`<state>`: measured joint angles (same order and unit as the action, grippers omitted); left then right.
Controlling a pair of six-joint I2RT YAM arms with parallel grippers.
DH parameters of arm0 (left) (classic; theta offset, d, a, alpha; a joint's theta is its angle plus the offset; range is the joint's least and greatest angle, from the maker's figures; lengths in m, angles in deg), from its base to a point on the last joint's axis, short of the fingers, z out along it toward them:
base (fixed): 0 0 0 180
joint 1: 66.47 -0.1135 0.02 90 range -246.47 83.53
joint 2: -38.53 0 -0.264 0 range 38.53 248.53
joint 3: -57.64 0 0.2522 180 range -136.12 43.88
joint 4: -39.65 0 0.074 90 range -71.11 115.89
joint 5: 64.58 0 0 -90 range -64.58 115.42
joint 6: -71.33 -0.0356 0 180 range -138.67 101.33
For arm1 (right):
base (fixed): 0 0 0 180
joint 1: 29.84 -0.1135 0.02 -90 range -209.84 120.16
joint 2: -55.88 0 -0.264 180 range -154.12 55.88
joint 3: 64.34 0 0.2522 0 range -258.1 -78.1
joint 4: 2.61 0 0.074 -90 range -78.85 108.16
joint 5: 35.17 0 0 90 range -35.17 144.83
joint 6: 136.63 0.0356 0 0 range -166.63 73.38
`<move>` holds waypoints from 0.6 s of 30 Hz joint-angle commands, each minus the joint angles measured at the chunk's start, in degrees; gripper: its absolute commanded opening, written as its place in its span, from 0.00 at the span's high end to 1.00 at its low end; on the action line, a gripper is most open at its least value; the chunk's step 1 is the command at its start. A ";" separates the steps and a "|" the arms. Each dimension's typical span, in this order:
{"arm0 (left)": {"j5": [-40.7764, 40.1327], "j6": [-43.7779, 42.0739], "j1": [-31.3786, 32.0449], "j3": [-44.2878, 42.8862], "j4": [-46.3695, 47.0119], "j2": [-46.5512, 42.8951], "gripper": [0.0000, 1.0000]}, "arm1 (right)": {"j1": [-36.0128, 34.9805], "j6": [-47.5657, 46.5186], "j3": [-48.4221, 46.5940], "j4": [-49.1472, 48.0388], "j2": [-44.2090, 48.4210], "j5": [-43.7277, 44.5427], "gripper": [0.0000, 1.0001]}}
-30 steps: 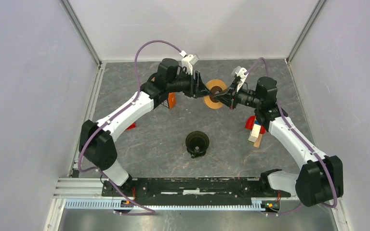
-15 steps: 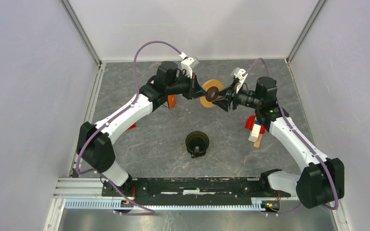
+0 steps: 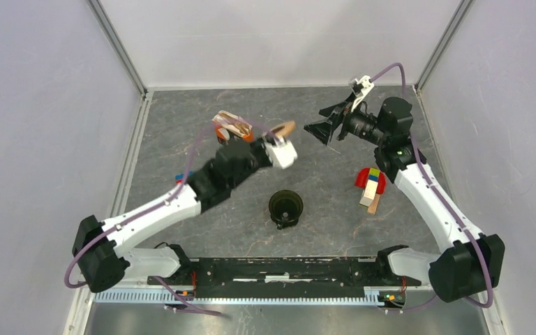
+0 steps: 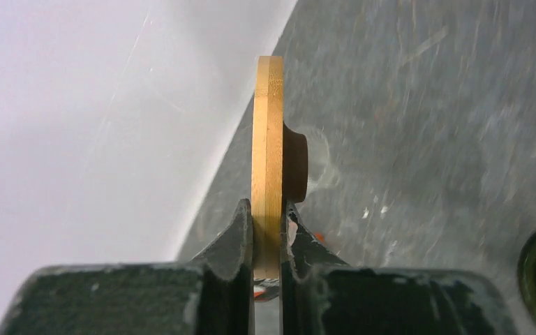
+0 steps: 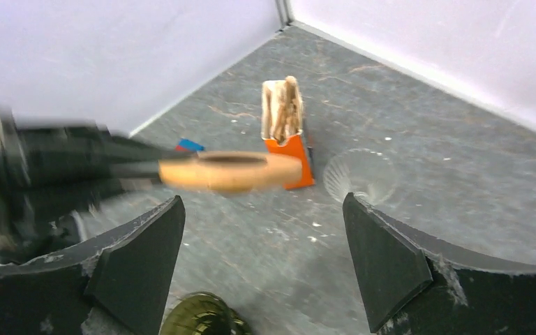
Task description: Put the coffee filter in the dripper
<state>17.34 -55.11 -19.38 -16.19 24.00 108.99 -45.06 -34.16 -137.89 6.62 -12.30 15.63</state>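
Filters (image 5: 284, 108) stand upright in the orange holder (image 5: 307, 174), straight ahead of the released right gripper (image 5: 262, 201), beyond the dripper ring (image 4: 267, 160) that the left gripper (image 4: 266, 230) clenches flat by its edge.

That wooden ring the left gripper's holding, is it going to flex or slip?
Probably stiff: the wooden ring looks thick and shows no bend in the left gripper. It may pivot, since only its edge is pinched. Its smooth, flat faces could slip.
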 commanded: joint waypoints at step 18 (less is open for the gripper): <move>-17.90 -47.04 12.70 27.49 51.77 0.69 0.98 | -0.41 41.61 16.68 -38.97 -9.27 -8.41 0.05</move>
<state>-0.05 -96.14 -7.82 10.93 65.39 108.64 -44.89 0.42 -122.20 -20.94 -20.08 9.60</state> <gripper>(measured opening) 0.127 0.958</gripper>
